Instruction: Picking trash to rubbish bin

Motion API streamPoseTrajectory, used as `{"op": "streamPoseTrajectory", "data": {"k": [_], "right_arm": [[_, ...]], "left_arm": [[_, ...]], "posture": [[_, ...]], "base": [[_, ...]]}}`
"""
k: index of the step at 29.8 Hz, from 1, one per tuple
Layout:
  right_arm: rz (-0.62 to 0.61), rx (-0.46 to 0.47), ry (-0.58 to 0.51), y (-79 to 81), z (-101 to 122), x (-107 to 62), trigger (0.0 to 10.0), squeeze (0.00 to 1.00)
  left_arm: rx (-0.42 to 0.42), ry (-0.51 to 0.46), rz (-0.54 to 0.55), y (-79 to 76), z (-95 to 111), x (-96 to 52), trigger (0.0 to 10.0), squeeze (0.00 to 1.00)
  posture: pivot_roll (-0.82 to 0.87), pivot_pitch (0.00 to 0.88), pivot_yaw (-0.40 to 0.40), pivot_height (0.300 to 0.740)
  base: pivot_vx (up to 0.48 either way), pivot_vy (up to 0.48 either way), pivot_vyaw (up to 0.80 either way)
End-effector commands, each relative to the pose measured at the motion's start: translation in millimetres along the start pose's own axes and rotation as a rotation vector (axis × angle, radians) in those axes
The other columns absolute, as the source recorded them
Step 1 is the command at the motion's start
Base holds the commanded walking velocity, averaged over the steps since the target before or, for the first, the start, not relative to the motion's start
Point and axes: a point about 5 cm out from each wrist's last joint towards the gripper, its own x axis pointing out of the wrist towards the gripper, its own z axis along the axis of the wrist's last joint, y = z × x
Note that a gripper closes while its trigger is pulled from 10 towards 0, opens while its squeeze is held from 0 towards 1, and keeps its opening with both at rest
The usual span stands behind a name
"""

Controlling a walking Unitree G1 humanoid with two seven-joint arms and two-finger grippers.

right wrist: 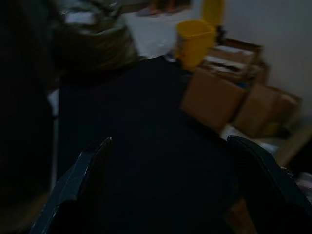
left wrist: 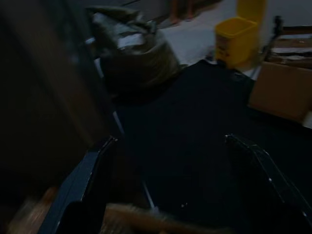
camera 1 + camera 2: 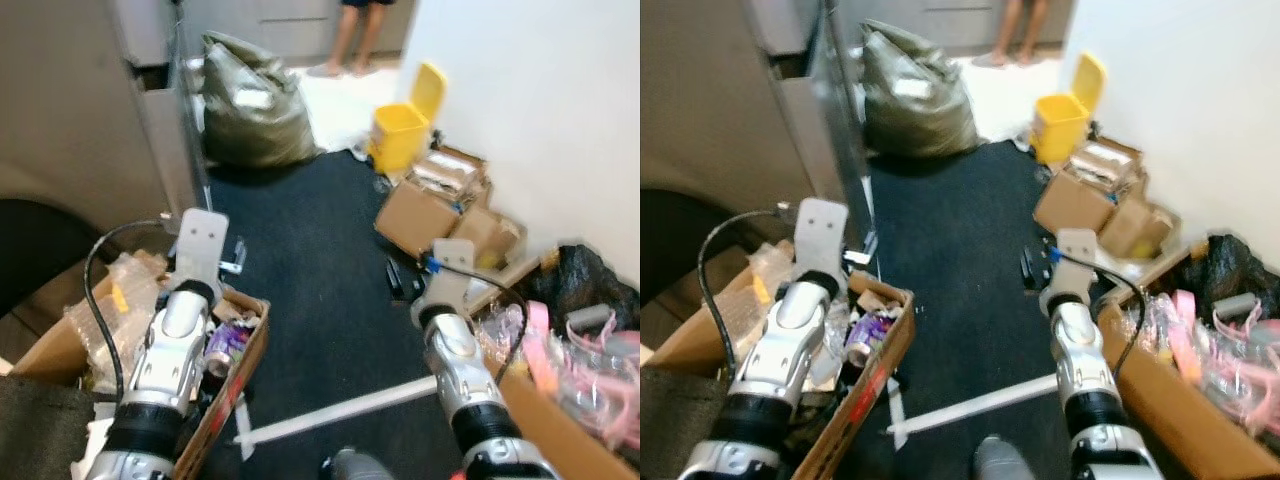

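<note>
The yellow rubbish bin [image 3: 402,133] stands with its lid up at the far end of the dark carpet [image 3: 320,260], against the white wall [image 3: 540,110], beside a stack of cardboard boxes [image 3: 440,205]. Both arms are raised toward it. The left gripper [image 2: 170,185] has its fingers spread wide with nothing between them, over the near left edge of the carpet; the right gripper [image 1: 165,185] is equally wide and bare.

My guess is that the robot is still hunting for trash. It would do well to pick one loose piece first, perhaps from the open box [image 3: 235,345] under the left arm, then walk the carpet's middle, clear of the white strip [image 3: 330,412].

The box's contents are a blur, and a person's legs [image 3: 355,40] are cut off at the top edge.
</note>
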Motion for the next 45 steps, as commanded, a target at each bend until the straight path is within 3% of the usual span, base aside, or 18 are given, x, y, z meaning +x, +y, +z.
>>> {"op": "streamPoseTrajectory", "data": {"k": [1, 12, 14, 18, 26, 45], "right_arm": [[-0.017, -0.002, 0.009, -3.2, -1.1, -1.7, 10.0, 0.0], [-0.043, 0.007, 0.05, -4.1, -8.8, -6.1, 10.0, 0.0], [-0.051, 0.015, 0.06, -5.3, -11.6, -8.1, 10.0, 0.0], [0.009, 0.027, 0.06, 0.7, -12.6, -9.3, 10.0, 0.0], [0.009, 0.046, 0.089, 8.0, -19.1, -11.8, 10.0, 0.0], [-0.014, 0.011, 0.088, -0.5, -16.8, -9.8, 10.0, 0.0]], "left_arm": [[-0.002, 0.021, -0.01, -2.4, -4.9, -1.2, 10.0, 0.0], [0.034, 0.03, -0.051, -7.4, -6.6, -3.5, 10.0, 0.0], [0.079, 0.059, -0.056, -6.4, -12.5, -3.3, 10.0, 0.0], [0.088, 0.074, -0.059, -5.0, -15.0, -3.4, 10.0, 0.0], [0.113, 0.08, -0.076, -1.3, -14.6, -2.3, 10.0, 0.0], [0.075, 0.09, -0.033, -1.4, -16.3, -0.7, 10.0, 0.0]], "posture": [[-0.06, 0.029, -0.018, 0.74], [-0.05, 0.019, -0.012, 0.74], [-0.05, 0.017, -0.008, 0.74], [-0.04, 0.011, 0.003, 0.74], [-0.03, 0.014, 0.028, 0.74], [-0.04, 0.019, 0.023, 0.74]], "base": [[0.0, 0.0, -0.8], [0.0, 0.0, -0.8], [0.0, 0.0, -0.8], [0.0, 0.0, -0.8], [0.0, 0.0, -0.8], [0.0, 0.0, -0.8]]}}
